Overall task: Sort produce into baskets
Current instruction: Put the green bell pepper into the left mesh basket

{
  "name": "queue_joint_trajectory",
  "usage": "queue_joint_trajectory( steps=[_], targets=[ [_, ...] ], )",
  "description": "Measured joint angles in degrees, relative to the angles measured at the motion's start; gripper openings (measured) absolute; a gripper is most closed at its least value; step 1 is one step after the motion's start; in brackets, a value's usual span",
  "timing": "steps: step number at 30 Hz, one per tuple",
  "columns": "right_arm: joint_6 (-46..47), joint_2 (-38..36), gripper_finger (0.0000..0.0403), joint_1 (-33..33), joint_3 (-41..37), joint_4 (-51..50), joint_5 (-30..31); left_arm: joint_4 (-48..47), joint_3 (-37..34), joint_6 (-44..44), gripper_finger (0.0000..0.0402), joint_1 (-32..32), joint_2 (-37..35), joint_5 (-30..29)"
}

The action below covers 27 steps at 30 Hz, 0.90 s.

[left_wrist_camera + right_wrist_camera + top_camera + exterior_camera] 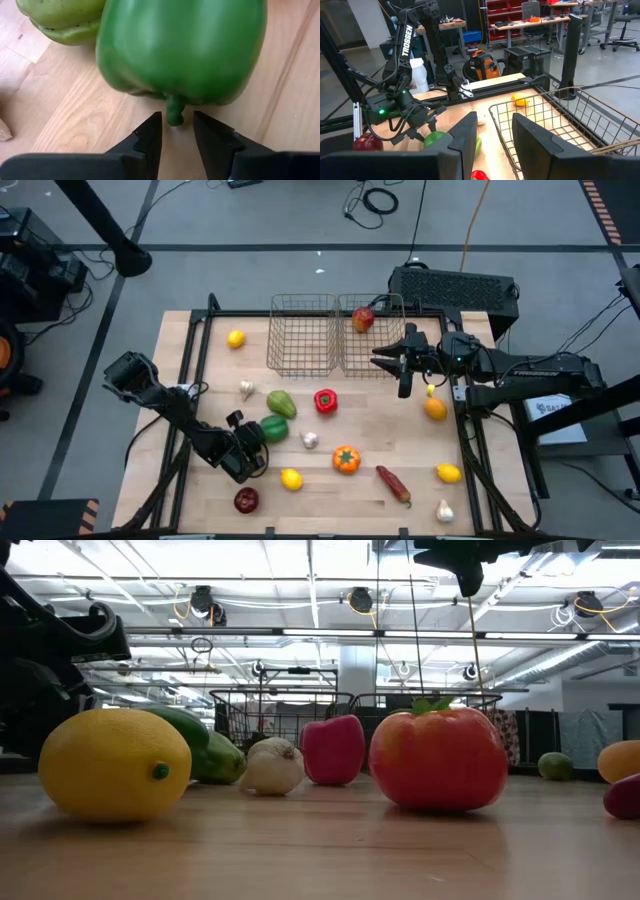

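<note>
Green pepper (274,429) sits on the wooden table just ahead of the left gripper (252,442) from above, and up close its stem (174,111) pokes into the gap between part-open fingers (150,135) gripping nothing, while the right gripper (395,360) hovers empty, jaws ajar, by the baskets (335,332).

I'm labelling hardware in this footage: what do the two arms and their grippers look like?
Both arms are dark, jointed and matte. The left gripper has two black wedge-shaped fingers. The right gripper has the same flat black fingers. White TROSSEN lettering runs along the left arm, with a green light near its wrist.
</note>
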Motion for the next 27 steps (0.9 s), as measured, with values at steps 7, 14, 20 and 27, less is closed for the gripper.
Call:
queue_joint_trajectory(
  steps=[7,14,20,27],
  targets=[
    [-0.02,0.0,0.0116,0.0,0.0,-0.01,0.0,0.02,0.04,-0.02,0.0081,0.0,0.0,-0.02],
    [-0.46,0.0,0.0116,0.0,0.0,0.01,0.02,0.01,0.04,0.22,0.0078,0.0,-1.54,-0.18],
    [-0.46,0.0,0.0116,0.0,0.0,0.01,0.02,-1.21,0.07,1.55,0.0071,0.9,-4.42,-0.71],
    [-0.46,0.01,0.0116,0.0,0.0,0.05,0.02,-0.66,0.07,4.23,0.0029,3.07,-5.55,0.95]
  ],
)
